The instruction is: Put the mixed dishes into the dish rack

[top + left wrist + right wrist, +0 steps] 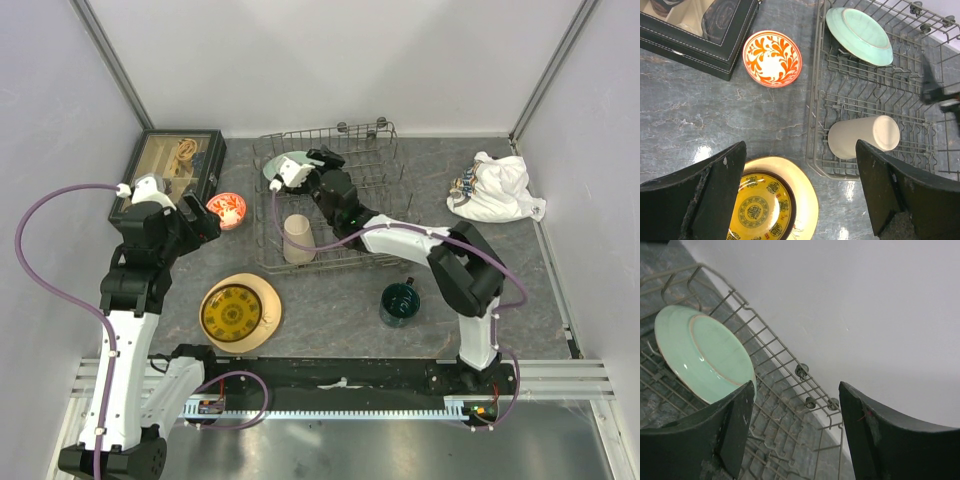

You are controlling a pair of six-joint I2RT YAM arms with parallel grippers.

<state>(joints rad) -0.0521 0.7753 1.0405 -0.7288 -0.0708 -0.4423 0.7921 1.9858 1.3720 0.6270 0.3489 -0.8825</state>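
Holding the right gripper point(797, 420) wide and empty just beside the pale green plate point(702, 352), leaning tilted in the dish rack's point(375, 170) far-left corner. Hovering the left gripper point(800, 150), also wide and empty, above the tabletop point(700, 120) near the small red-orange bowl point(772, 57).

Grey wire dish rack point(880, 100), rectangular, rows of thin prongs. It holds two pieces.

Pale green round plate point(702, 352): far left corner of the rack, tilted on edge among the prongs, foot ring showing.

Beige cup point(863, 136): standing upside down in the rack's near left part.

Small red-orange bowl point(772, 58): upright, outside the rack to its left, white inside with orange leaf pattern.

Yellow plate point(757, 210): dark-rimmed, patterned, lying flat on the larger tan plate point(807, 200), near and left of the rack.

Dark green mug point(400, 303): upright, mouth up, just off the rack's near right corner.
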